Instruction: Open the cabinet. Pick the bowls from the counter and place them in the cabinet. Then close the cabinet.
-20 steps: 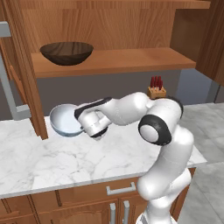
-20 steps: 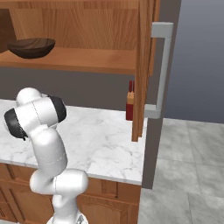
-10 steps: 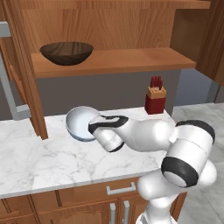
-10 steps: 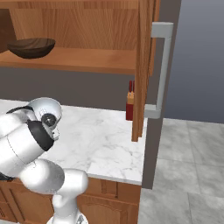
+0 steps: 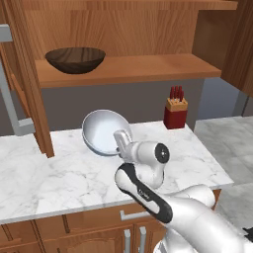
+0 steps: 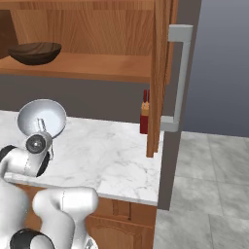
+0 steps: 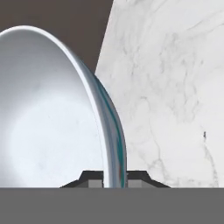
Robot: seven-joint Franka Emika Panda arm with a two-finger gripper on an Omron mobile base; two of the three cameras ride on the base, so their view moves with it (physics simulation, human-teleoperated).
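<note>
end effector (image 7: 114,183) is pinched narrow on the rim of the white bowl (image 5: 105,131), one dark finger (image 7: 92,180) inside the wall and the other outside it, as the hand view shows. the bowl is tipped up on edge and lifted off the desk (image 5: 69,173), its pale inside facing the base cameras; in the hand view a blue-green band runs along its outer wall just past the rim. in the left base view the end effector (image 5: 120,139) meets the bowl at its lower right edge, and in the right base view it (image 6: 41,125) reaches up into the bowl (image 6: 41,118) from below. no brand, label or writing can be read on anything.

the fingertips are mostly cut off at the bottom of the hand view, so little of them can be made out.

beyond the bowl, the white marble desk runs back to a dark wall. a red knife block (image 5: 174,113) with red handles stands near the back right of the desk; in the right base view it is half hidden behind the open cabinet door (image 6: 158,73) with its long grey handle (image 6: 179,78).

farther up, the cabinet (image 5: 138,29) stands open, and the dark brown wooden bowl (image 5: 75,60) sits upright on its shelf, toward the left.
</note>
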